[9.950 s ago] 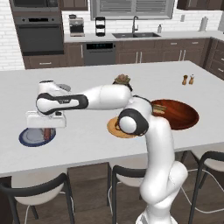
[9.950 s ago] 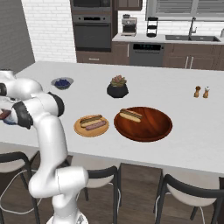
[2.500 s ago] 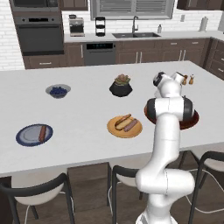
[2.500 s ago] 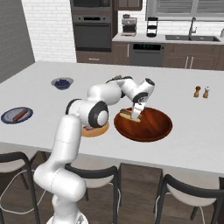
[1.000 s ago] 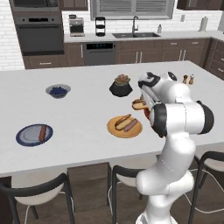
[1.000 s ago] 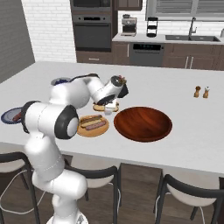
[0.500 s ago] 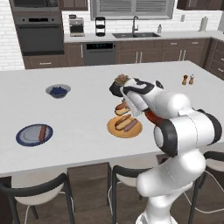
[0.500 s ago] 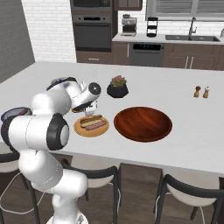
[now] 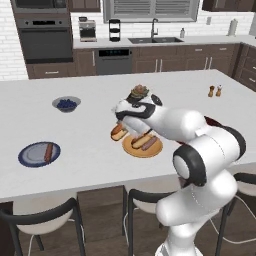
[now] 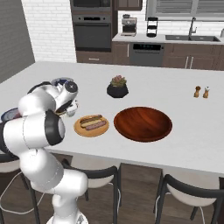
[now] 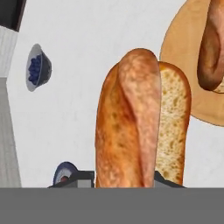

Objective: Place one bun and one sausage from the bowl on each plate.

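Note:
My gripper (image 9: 121,128) is shut on a golden-brown bun (image 9: 118,133), held just above the counter off the left edge of the tan-orange plate (image 9: 150,152). In the hand view the bun (image 11: 140,122) stands large between the fingers. The tan-orange plate (image 10: 80,127) carries a bun (image 10: 89,118) and a sausage (image 10: 96,125). Farther left, the grey-blue plate (image 9: 30,155) holds a sausage (image 9: 48,151). The dark red-brown bowl (image 10: 143,123) lies to the right of the tan plate with nothing visible inside it.
A small grey bowl of blue berries (image 9: 66,103) sits at the back left. A black plant pot (image 10: 117,88) stands behind the tan plate. Salt and pepper shakers (image 9: 215,91) are at the far right. Stools line the counter's near edge.
The arm has swung left with the bun, from beside the plant pot, across the tan-orange plate, to just past its left edge. The plates have not moved.

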You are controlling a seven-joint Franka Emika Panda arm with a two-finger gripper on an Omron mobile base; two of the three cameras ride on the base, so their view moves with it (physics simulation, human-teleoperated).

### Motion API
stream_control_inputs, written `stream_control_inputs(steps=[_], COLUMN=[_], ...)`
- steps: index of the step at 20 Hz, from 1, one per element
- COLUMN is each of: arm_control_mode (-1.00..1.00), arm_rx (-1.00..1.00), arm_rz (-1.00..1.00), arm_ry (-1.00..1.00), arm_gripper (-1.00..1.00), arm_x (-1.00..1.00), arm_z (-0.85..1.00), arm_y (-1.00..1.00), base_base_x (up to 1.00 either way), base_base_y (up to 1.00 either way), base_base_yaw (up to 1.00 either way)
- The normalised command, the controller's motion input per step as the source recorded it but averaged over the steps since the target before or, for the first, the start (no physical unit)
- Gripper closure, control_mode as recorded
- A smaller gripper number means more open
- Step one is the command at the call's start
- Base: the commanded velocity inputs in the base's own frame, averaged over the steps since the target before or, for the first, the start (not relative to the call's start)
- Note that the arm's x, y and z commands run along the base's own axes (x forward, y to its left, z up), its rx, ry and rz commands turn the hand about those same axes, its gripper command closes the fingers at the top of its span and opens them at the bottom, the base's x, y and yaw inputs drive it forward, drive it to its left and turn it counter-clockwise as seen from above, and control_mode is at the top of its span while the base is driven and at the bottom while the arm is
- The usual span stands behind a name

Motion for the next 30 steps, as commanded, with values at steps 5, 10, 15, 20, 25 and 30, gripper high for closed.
stream_control_inputs(steps=[5,10,15,20,25,30], arm_control_mode=[-1.00,-1.00,-1.00,-1.00,-1.00,-1.00], arm_rx=[-0.25,-0.26,-0.09,0.04,0.10,0.04], arm_rz=[0.02,0.04,0.21,0.24,0.24,0.14], arm_ry=[0.04,0.04,0.14,0.22,0.15,0.00], arm_gripper=[1.00,1.00,1.00,1.00,1.00,1.00], arm_x=[0.00,0.00,0.00,0.00,0.00,0.12], arm_z=[-0.09,0.06,0.15,0.36,0.02,-0.11], arm_y=[1.00,1.00,1.00,0.97,0.41,0.72], base_base_x=[0.00,0.00,0.00,0.00,0.00,0.00], base_base_y=[0.00,0.00,0.00,0.00,0.00,0.00], base_base_yaw=[0.00,0.00,0.00,0.00,0.00,0.00])
